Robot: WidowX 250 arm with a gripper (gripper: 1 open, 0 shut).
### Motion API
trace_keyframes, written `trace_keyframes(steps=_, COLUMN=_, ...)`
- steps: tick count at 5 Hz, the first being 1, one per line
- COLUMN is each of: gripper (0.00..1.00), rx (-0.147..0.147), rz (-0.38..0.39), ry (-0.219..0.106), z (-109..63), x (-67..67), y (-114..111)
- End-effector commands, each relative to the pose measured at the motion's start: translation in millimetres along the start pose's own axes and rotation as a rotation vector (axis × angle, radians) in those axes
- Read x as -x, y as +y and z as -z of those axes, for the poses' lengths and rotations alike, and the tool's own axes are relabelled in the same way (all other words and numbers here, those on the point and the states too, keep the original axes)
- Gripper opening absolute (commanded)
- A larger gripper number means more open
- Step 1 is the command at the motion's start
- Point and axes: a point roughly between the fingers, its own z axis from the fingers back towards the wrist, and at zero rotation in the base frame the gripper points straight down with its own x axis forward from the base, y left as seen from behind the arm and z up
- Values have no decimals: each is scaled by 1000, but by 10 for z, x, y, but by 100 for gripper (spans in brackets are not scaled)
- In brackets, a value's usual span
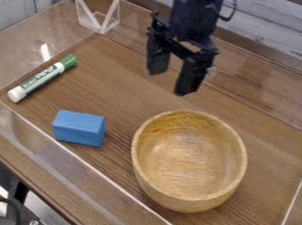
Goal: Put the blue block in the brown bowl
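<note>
The blue block (79, 128) lies flat on the wooden table, left of the brown bowl (188, 161). The bowl stands upright at the front right and holds nothing. My gripper (172, 71) hangs above the table behind both, pointing straight down. Its two black fingers (157, 57) stand apart and nothing is between them. It is up and to the right of the block, well apart from it, and just behind the bowl's far rim.
A green-and-white marker (42, 77) lies at the left. Clear acrylic walls (16, 37) ring the table, with a small clear stand (98, 16) at the back left. The table's front edge (57, 191) runs close below the block.
</note>
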Motion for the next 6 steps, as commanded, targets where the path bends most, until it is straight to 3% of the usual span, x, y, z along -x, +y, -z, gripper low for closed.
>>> trace_keyframes(steps=1, gripper=100, rx=-44, rz=169, ry=-59, z=-163, x=84, y=76)
trace_keyframes(steps=4, gripper=100, rx=-82, rz=545, ry=-29, z=-67, x=233, y=252)
trace_keyframes(steps=6, gripper=100, rx=-123, rz=829, ry=0, z=2, x=477, y=534)
